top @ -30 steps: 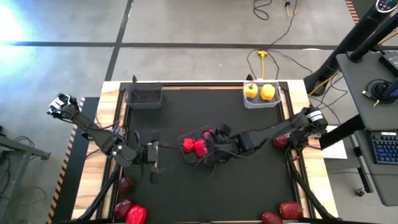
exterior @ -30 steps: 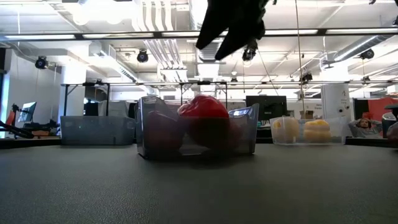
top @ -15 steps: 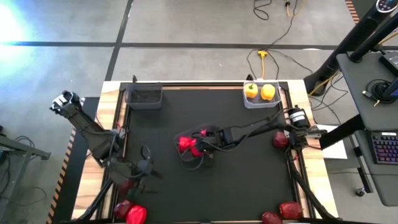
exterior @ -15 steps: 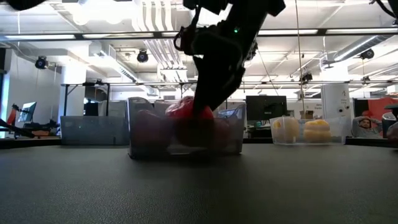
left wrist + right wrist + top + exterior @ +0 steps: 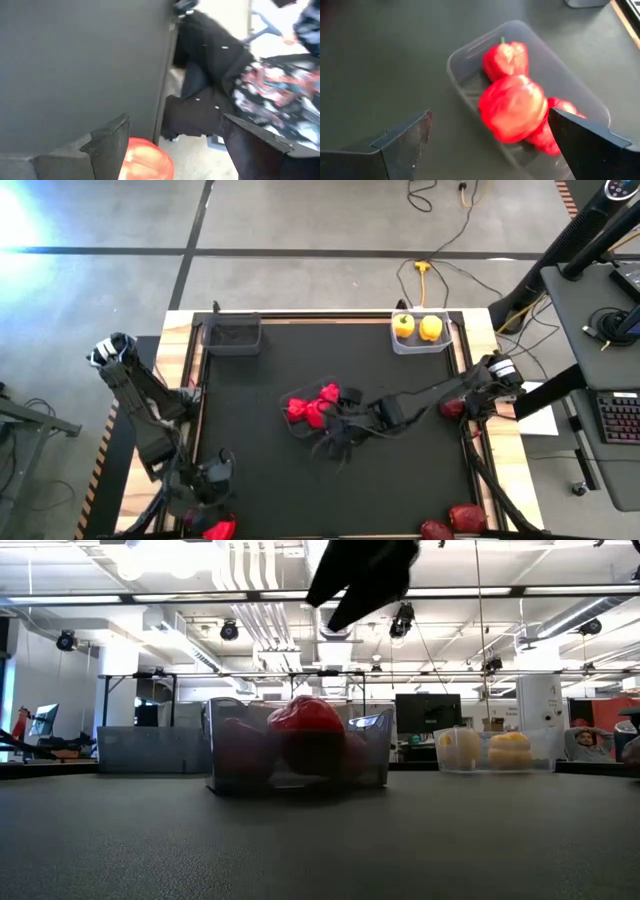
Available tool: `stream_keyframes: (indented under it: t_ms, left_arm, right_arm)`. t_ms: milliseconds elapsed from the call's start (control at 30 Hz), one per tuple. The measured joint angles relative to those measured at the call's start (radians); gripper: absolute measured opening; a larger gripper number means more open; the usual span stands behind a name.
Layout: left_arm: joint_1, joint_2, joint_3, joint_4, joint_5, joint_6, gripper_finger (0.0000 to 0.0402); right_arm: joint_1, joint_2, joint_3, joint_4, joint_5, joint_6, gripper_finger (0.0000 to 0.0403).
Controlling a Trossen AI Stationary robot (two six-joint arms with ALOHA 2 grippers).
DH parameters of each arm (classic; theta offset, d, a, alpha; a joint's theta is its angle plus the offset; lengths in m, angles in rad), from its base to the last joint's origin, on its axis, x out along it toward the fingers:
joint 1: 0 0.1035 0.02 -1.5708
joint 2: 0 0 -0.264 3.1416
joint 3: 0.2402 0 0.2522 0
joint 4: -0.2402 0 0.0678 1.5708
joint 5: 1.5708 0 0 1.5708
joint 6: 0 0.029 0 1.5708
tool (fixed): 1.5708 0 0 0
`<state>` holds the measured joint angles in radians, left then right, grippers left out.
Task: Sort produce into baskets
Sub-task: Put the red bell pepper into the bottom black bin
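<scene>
Right end effector (image 5: 335, 442) now sits open and empty just beside the clear tub (image 5: 290, 418) at mid-bench; half a second ago it was down inside it, so a red pepper (image 5: 512, 107) looks freshly dropped. The tub has also shifted since a second ago. Left end effector (image 5: 215, 480) has swung to the bench's near-left corner, open over a red pepper (image 5: 147, 161): likely next pick. Tub holds three glossy red peppers, piled, the top one above the rim. Yellow peppers (image 5: 417, 327) are already sorted far right.

table (image 5: 270, 470): black mat | three baskets (image 5: 313, 412) | loose produce (image 5: 465, 516) at corners
</scene>
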<state>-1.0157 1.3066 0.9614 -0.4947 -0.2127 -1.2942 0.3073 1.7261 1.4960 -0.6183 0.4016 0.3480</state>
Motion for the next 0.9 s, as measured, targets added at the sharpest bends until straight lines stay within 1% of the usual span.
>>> stream_keyframes:
  t_ms: [33, 100, 167, 200, 367, 467, 533, 567, 633, 767, 900]
  left_arm:
    - [0.000, 0.032, 0.033, -0.035, 0.016, -0.031, 0.0290]
    - [0.000, 0.097, 0.105, -0.105, 0.084, -0.074, 0.0290]
    - [0.000, 0.163, 0.182, -0.178, 0.159, -0.095, 0.0290]
    - [-0.001, 0.197, 0.222, -0.211, 0.176, -0.099, 0.0290]
    - [0.008, 0.352, 0.422, -0.421, 0.148, -0.136, 0.0290]
    - [0.010, 0.422, 0.512, -0.496, 0.156, -0.205, 0.0296]
    - [0.010, 0.457, 0.549, -0.532, 0.190, -0.279, 0.0308]
    - [0.010, 0.471, 0.564, -0.556, 0.215, -0.325, 0.0315]
    - [0.011, 0.495, 0.577, -0.587, 0.274, -0.406, 0.0332]
    - [0.011, 0.523, 0.565, -0.605, 0.370, -0.560, 0.0357]
    - [0.011, 0.561, 0.557, -0.592, 0.444, -0.673, 0.0365]
  right_arm:
    - [0.012, 0.000, 0.000, -0.008, 0.006, 0.009, 0.0388]
    - [0.037, -0.001, 0.000, -0.015, 0.017, 0.032, 0.0388]
    - [0.060, -0.002, 0.000, -0.032, 0.018, 0.053, 0.0388]
    - [0.070, -0.002, 0.000, -0.035, 0.019, 0.058, 0.0388]
    - [0.137, 0.000, -0.001, -0.034, 0.025, 0.073, 0.0388]
    - [0.201, 0.010, -0.001, -0.028, 0.099, 0.062, 0.0388]
    - [0.246, 0.017, -0.007, -0.019, 0.195, 0.043, 0.0388]
    - [0.262, 0.019, -0.007, -0.004, 0.239, -0.003, 0.0388]
    - [0.270, 0.020, 0.010, 0.003, 0.248, -0.106, 0.0388]
    - [0.252, 0.010, 0.050, 0.009, 0.284, -0.172, 0.0388]
    - [0.240, 0.010, 0.053, 0.002, 0.280, -0.257, 0.0388]
